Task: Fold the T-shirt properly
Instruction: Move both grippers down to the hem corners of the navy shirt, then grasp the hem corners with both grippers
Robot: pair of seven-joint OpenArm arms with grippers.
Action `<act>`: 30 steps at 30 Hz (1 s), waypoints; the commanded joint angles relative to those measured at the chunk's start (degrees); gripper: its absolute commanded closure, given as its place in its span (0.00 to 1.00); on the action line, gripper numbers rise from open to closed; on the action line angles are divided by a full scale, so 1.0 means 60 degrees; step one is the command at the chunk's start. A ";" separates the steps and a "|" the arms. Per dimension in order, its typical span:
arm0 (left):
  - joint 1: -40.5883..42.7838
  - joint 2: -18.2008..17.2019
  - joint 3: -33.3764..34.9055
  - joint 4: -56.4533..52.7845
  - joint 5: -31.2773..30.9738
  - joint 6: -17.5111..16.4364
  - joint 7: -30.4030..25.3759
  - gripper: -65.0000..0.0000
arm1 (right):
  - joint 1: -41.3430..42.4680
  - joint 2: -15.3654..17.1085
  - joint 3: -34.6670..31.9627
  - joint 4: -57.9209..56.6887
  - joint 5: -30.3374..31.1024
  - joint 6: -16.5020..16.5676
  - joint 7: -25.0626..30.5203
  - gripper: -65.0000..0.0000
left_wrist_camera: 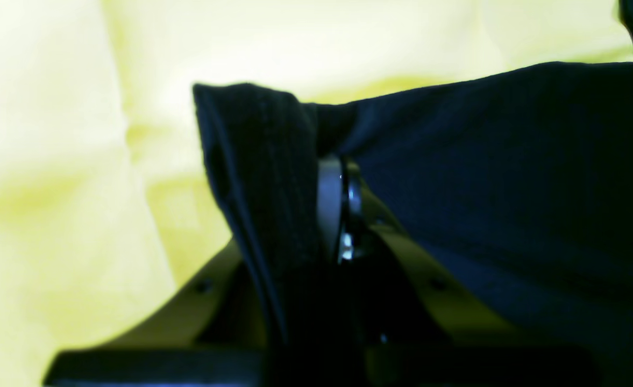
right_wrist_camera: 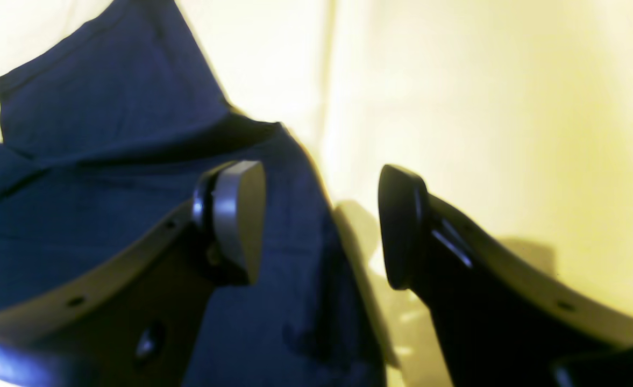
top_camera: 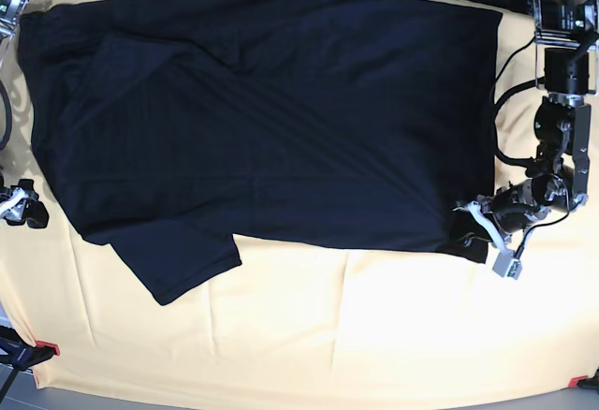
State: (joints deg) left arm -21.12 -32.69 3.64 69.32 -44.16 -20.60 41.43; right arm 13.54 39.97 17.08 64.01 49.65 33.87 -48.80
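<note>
Two pads of the left gripper (left_wrist_camera: 343, 215) are pressing together in the left wrist view, pinching a bunched fold of the T-shirt (left_wrist_camera: 510, 177). Dark cloth is standing up as a ridge to the left of the pads and draping away to the right, above the pale yellow table cover (left_wrist_camera: 52, 161).

In the right wrist view, the right gripper (right_wrist_camera: 321, 226) is standing wide apart and gripping nothing. Its left finger (right_wrist_camera: 238, 215) is hovering over the shirt's blue-black fabric (right_wrist_camera: 106, 161), while the other finger is hanging over the bare yellow cover (right_wrist_camera: 510, 107), with the shirt's edge running between them.

From the base view, the T-shirt (top_camera: 271, 120) is lying spread over the upper part of the table cover (top_camera: 374, 335), one sleeve sticking out at the lower left. The left arm is reaching down along the right side, its gripper (top_camera: 473, 232) sitting at the shirt's lower right corner. The right gripper (top_camera: 23, 206) is only partly showing at the left edge, beside the shirt.
</note>
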 commanded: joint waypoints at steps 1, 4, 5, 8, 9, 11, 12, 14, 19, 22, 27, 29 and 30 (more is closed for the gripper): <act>-0.0248 -0.0157 -0.0117 0.0135 -0.0160 -0.0124 -0.0211 1.00 | 0.0455 0.0211 -0.0153 -0.0157 0.0146 0.0160 0.0215 0.45; -0.0237 -0.0157 -0.0117 0.0135 -0.0339 -0.0339 -0.0193 1.00 | 0.1016 -0.0095 -0.0583 -0.0991 -0.0423 0.0404 0.0568 0.45; -0.0237 -0.0160 -0.0117 0.0135 -0.0415 -0.0364 -0.0175 1.00 | 0.1144 -0.0229 -0.0667 -0.1242 -0.0827 0.0404 0.0834 0.45; -0.0237 -0.0157 -0.0117 0.0135 -0.0521 -0.0361 -0.0178 1.00 | 0.1293 -0.0594 -0.0743 -0.1803 -0.1395 0.0408 0.1464 0.45; -0.0237 -0.0157 -0.0117 0.0135 -0.0528 -0.0361 -0.0178 1.00 | 0.1286 -0.0699 -0.0743 -0.1858 -0.1395 0.0474 0.1563 0.45; -0.0240 -0.0149 -0.0117 0.0135 -0.0554 -0.0364 -0.0178 1.00 | 0.1286 -0.0900 -0.0743 -0.1887 -0.1424 0.0663 0.1596 0.45; -0.0237 -0.0149 -0.0117 0.0135 -0.0550 -0.0364 -0.0175 1.00 | 0.1286 -0.0984 -0.0743 -0.1887 -0.1530 0.0692 0.1628 0.45; -0.0237 -0.0142 -0.0117 0.0135 -0.0543 -0.0361 -0.0160 1.00 | 0.1286 -0.1111 -0.0743 -0.1887 -0.1978 0.0612 0.1891 0.45; -0.0237 -0.0135 -0.0117 0.0135 -0.0557 -0.0361 -0.0138 1.00 | 0.1257 -0.1322 -0.0743 -0.1891 -0.3723 -0.0790 0.2816 0.45; -0.0237 -0.0131 -0.0117 0.0135 -0.0557 -0.0361 -0.0142 1.00 | 0.1257 -0.1311 -0.0743 -0.1891 -0.3821 -0.0980 0.2779 0.45; -0.0237 -0.0135 -0.0117 0.0135 -0.0550 -0.0361 -0.0138 1.00 | 0.1198 -0.1322 -0.0743 -0.1894 -0.3111 -0.0317 0.2484 0.45; -0.0237 -0.0131 -0.0117 0.0135 -0.0554 -0.0361 -0.0138 1.00 | 0.1191 -0.1348 -0.0743 -0.1894 -0.2834 -0.0004 0.2229 0.45; -0.0237 -0.0131 -0.0117 0.0135 -0.0550 -0.0364 -0.0138 1.00 | 0.1177 -0.1348 -0.0743 -0.1894 -0.2659 0.0219 0.2153 0.45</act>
State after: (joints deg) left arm -21.10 -32.53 3.64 69.32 -46.28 -22.57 41.87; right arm 19.38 30.72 12.32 51.81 32.77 34.96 -36.58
